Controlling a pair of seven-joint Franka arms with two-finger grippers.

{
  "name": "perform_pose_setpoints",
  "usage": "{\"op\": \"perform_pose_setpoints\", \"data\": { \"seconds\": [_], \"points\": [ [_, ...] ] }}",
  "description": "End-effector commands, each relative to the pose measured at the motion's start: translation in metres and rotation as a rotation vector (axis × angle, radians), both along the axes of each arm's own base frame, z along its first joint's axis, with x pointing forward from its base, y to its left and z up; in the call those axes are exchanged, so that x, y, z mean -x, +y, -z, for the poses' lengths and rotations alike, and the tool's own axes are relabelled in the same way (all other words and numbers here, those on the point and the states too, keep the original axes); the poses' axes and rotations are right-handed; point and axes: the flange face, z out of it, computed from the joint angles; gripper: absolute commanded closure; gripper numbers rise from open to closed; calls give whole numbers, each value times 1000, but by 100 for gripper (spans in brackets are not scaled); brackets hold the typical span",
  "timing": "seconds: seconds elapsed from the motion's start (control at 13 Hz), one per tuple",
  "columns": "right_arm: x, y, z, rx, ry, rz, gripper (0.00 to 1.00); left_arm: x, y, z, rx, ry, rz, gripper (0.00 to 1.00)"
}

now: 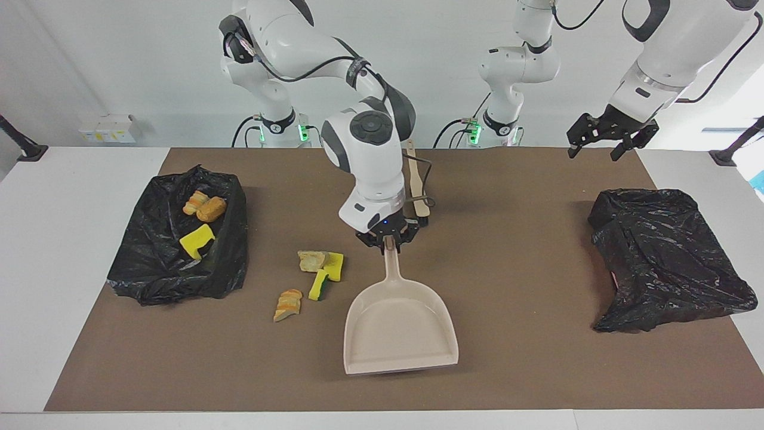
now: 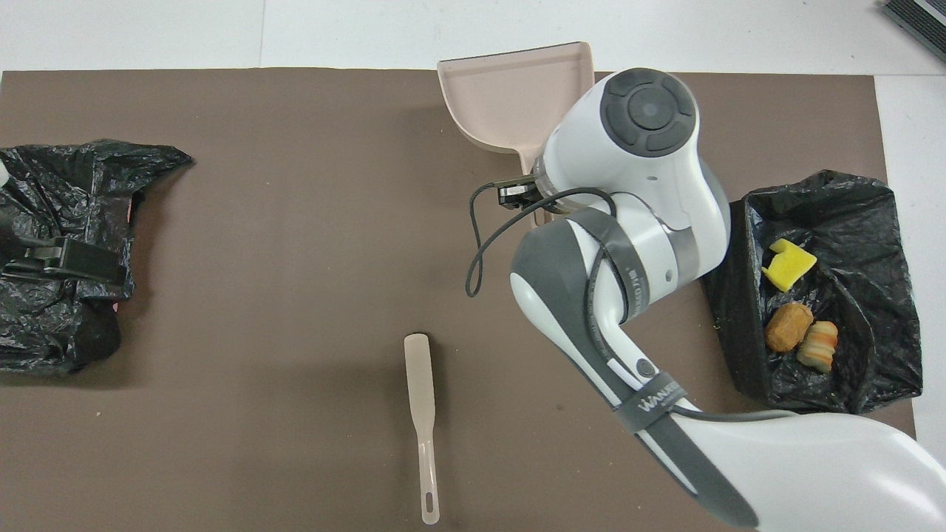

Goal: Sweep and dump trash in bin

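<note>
Right gripper (image 1: 388, 240) is clamped on the handle of the beige plastic dustpan (image 1: 399, 331), pan mouth pointing away from the robots, pan roughly flat over the brown mat (image 1: 507, 370); can't tell if it's touching down.

Left gripper (image 1: 612, 138) hangs with fingers spread, holding nothing, above the mat corner near the crumpled black bag (image 1: 665, 257) at its end of the table. That arm waits.

Trash on the mat: tan bread-like chunk (image 1: 311, 260), yellow sponge piece (image 1: 335, 266), green-backed yellow sponge (image 1: 319, 286), striped orange-tan chunk (image 1: 288, 303). All sit beside the pan, toward the right arm's end, apart from it. More pieces already lie in the open black bag-lined bin (image 1: 161, 269).

Beige long-handled brush (image 2: 421, 414) lies untouched nearer the robots.

Risks, my read:
- Pan mouth isn't facing the pile (it's side-on), so a sweep could push bits past the lip.
- Light sponge could bounce or roll off when brushed.
- Grip is far up the handle; pan could pivot under brush load.
- Right arm's bulk covers the pile from overhead, so the left arm's reach for the brush could clash with it.
</note>
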Motion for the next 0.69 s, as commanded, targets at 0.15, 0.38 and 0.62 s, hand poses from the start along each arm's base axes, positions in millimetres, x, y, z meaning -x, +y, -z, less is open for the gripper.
{"op": "perform_pose_setpoints", "data": {
  "seconds": [0.15,0.38,0.62],
  "points": [
    [17,52,22,-38,38,31,100,2,1,-7,-21,-9,27,0],
    [53,85,51,-25,108,34,100,6,3,-5,-63,-4,97,0],
    [53,81,56,-17,132,34,100,4,6,-8,-62,-17,83,0]
  ]
}}
